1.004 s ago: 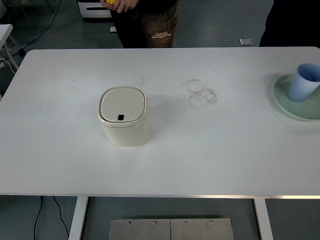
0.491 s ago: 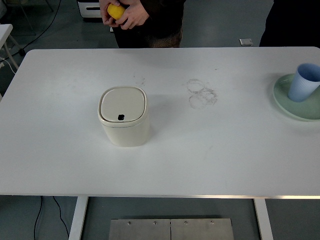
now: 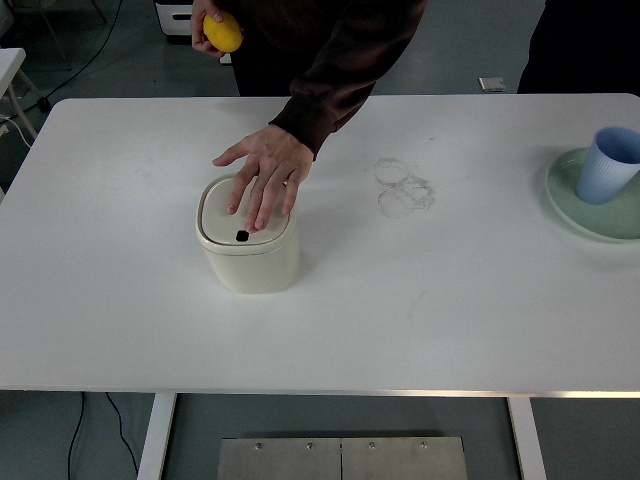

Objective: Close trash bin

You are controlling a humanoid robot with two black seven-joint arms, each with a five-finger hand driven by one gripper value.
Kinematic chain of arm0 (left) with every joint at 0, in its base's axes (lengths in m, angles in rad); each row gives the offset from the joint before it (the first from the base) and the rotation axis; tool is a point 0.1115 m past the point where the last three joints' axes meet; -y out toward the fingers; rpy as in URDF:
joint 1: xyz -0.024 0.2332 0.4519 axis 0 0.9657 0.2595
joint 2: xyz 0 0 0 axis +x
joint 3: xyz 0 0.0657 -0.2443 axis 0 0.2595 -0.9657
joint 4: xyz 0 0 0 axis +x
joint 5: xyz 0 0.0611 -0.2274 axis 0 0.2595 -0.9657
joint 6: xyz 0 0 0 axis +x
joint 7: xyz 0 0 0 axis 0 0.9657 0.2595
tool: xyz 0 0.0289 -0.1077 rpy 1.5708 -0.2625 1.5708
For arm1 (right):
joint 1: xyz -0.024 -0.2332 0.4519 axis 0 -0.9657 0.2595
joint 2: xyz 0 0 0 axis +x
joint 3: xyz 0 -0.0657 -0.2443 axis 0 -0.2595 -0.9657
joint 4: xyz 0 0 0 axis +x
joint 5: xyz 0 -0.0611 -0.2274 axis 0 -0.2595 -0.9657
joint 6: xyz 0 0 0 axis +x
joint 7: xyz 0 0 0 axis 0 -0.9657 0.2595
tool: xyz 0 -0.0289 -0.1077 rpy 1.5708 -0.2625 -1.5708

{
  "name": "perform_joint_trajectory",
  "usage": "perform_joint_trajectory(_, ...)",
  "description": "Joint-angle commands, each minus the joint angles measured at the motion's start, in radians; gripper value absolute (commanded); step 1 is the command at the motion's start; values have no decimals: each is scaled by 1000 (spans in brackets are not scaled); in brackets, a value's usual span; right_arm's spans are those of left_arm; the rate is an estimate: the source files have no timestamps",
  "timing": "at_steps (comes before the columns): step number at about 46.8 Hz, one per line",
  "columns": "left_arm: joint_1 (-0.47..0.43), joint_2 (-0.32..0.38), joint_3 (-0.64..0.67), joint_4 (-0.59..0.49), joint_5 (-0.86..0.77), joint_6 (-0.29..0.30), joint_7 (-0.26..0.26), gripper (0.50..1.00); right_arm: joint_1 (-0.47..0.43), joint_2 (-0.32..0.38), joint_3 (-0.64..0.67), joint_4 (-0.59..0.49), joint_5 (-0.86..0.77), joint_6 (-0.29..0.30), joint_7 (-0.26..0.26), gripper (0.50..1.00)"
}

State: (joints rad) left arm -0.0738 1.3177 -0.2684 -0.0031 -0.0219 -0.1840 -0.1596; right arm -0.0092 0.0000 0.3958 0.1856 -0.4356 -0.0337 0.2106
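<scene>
Person's hand [image 3: 265,172], fingers spread, now rests on bin [image 3: 248,246] lid at centre-left, newly arrived; lid looks shut, robot hands unseen.

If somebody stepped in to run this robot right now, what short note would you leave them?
Robot hands: neither arm is in view.
Trash bin: cream, left of the table's middle, lid lying flat and shut.
Person at the far edge: one hand is reaching in with fingers resting on the lid; the other hand holds a yellow fruit.
Also on the table: a blue cup on a green plate, far right.
Done: nothing by the robot; the bin looks closed already.
Left: wait for the person's hand to clear, then close the lid if it has been opened.
</scene>
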Motion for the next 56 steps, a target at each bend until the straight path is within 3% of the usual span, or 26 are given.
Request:
perform_joint_trajectory(1,-35,-2,0,0,39,0,0,1000,0,0,0,0,0,0,0,991)
perform_joint_trajectory(30,-294,-91,64,0,276,9,-3,1000,0,0,0,0,0,0,0,991)
perform_joint_trajectory(38,-373,-120,185,2,315,23,-58,1000,-2,0,0,0,0,0,1,991)
perform_joint_trajectory(43,-400,-123,247,0,318,69,-70,1000,0,0,0,0,0,0,0,991)
perform_joint_trajectory(51,-432,-133,270,2,330,80,-75,1000,0,0,0,0,0,0,0,991)
perform_joint_trajectory(56,-434,-137,294,2,375,101,-113,1000,0,0,0,0,0,0,0,991)
